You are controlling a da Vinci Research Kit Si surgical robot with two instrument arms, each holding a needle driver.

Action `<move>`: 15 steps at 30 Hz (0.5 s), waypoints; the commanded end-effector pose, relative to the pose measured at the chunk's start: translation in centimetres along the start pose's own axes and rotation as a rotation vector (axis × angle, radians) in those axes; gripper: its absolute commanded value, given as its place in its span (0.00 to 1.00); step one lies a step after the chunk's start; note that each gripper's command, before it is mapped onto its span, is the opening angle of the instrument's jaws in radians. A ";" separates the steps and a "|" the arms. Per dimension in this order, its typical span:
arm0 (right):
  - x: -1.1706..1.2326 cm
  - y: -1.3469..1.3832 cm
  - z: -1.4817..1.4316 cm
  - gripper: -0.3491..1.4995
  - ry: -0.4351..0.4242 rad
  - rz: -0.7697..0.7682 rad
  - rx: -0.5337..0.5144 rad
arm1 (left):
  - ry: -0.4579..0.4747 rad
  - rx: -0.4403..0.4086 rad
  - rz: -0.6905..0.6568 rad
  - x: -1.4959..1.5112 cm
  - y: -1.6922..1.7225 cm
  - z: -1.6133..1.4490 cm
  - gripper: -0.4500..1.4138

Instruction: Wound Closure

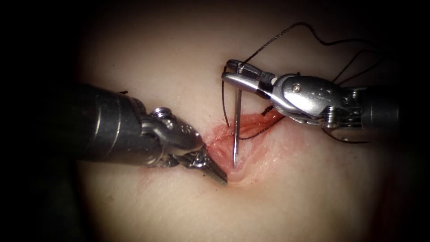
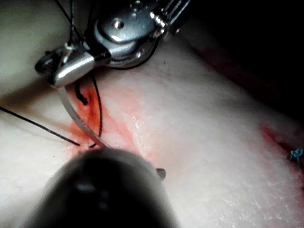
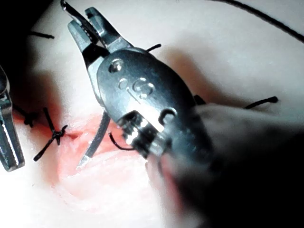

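The cut (image 1: 242, 134) runs pink and moist across the pale tissue (image 1: 179, 210). My right tool (image 1: 231, 73) is shut on the curved needle (image 1: 236, 121) near its thread end. The needle hangs steeply down, and its tip touches the tissue inside the cut's lower end. How deep it sits I cannot tell. Black thread (image 1: 286, 31) loops from the needle's rear toward the upper right. My left tool (image 1: 217, 175) lies shut on the cut's left lip with nothing in it. The left wrist view has the right tool (image 2: 59, 69) and the needle (image 2: 76, 116). The right wrist view has the right tool (image 3: 83, 21) and the needle (image 3: 97, 137).
Tied stitches with short cut ends (image 3: 54, 135) sit beside the cut in the right wrist view, near the left tool's jaws (image 3: 9, 137). A blue thread end (image 2: 297, 154) lies farther off on the tissue. A slack thread strand (image 1: 257, 132) crosses the cut under the right tool.
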 end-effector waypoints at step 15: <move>0.66 0.29 0.13 0.00 0.170 -0.050 -0.051 | -0.116 0.266 0.378 0.05 -0.23 -0.02 0.61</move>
